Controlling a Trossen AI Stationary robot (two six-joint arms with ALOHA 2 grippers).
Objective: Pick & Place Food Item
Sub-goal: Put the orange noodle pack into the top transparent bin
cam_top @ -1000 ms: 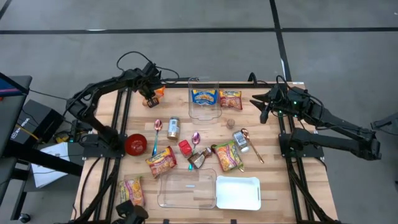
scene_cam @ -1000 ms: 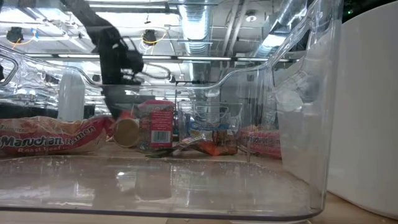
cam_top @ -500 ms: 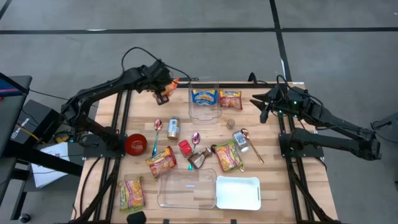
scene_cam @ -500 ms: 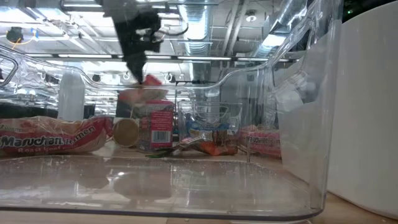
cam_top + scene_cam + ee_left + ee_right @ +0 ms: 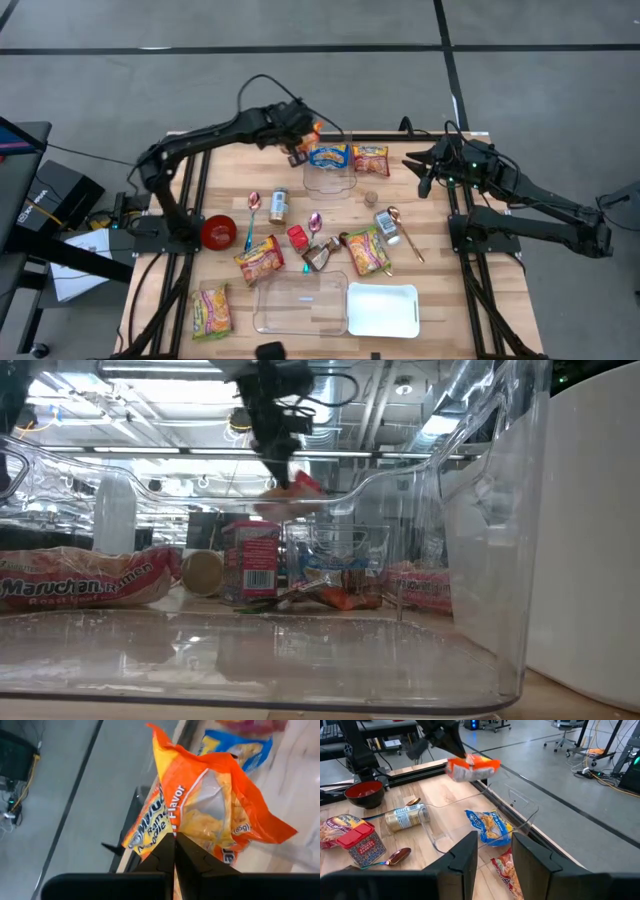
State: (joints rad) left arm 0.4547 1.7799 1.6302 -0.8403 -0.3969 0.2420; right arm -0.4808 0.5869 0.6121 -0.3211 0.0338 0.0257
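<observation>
My left gripper (image 5: 300, 142) is shut on an orange ramen noodle packet (image 5: 200, 815) and holds it in the air over the far left corner of a clear bin (image 5: 330, 190) at the table's far edge. The packet also shows in the right wrist view (image 5: 470, 767) and the low view (image 5: 290, 495). A blue snack packet (image 5: 327, 155) lies inside that bin. My right gripper (image 5: 495, 857) is open and empty at the table's far right, facing the bin. My left gripper pinches the orange packet between its two fingers at one edge (image 5: 172, 834). The fingers (image 5: 275, 435) come from above, pointing down. The packet hangs below them, crumpled and lifted clear of the table and the bin.
A red ramen packet (image 5: 370, 160) lies right of the bin. Mid-table lie a can (image 5: 278, 205), a red bowl (image 5: 218, 232), spoons, a red box (image 5: 297, 237) and more packets. A second clear bin (image 5: 300, 305) and a white tray (image 5: 382, 310) stand near the front edge.
My left gripper has carried the orange packet up and toward the table's right along the far edge, from the far left corner to above the clear bin's far left corner. The packet has stayed in the shut fingers, clear of the table.
</observation>
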